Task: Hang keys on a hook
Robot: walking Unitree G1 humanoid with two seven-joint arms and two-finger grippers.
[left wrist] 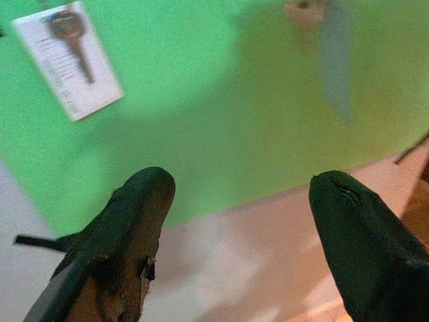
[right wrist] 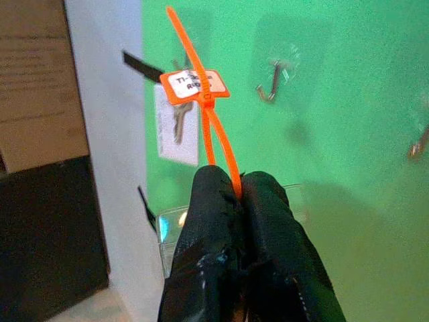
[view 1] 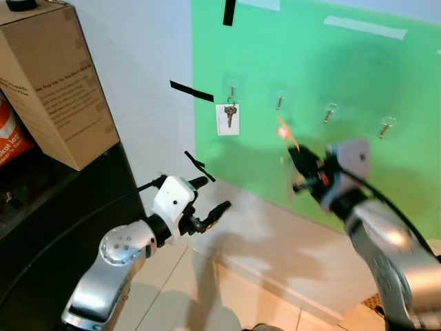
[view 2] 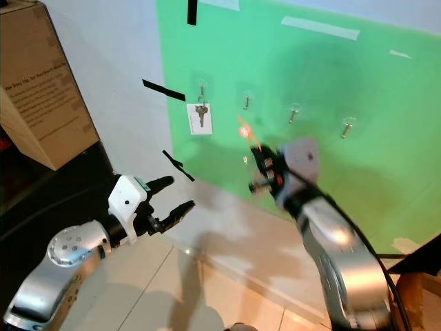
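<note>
A green board (view 1: 331, 83) on the wall carries a row of small clear hooks. The leftmost hook (view 1: 232, 88) holds a key on a white tag (view 1: 229, 118). The second hook (view 1: 280, 101) is bare. My right gripper (view 1: 296, 157) is raised just below and right of that second hook, shut on an orange zip-tie loop (right wrist: 213, 137) with an orange label (right wrist: 194, 87). The tie stands up from the fingertips (right wrist: 218, 194); any keys on it are hidden. My left gripper (view 1: 215, 194) is open and empty, low to the left of the board.
A cardboard box (view 1: 55, 83) stands on a dark cabinet (view 1: 62, 207) at the left. Black tape strips (view 1: 191, 91) mark the white wall beside the board. Two more bare hooks (view 1: 329, 114) (view 1: 386, 126) lie to the right. Pale floor tiles (view 1: 207, 289) run below.
</note>
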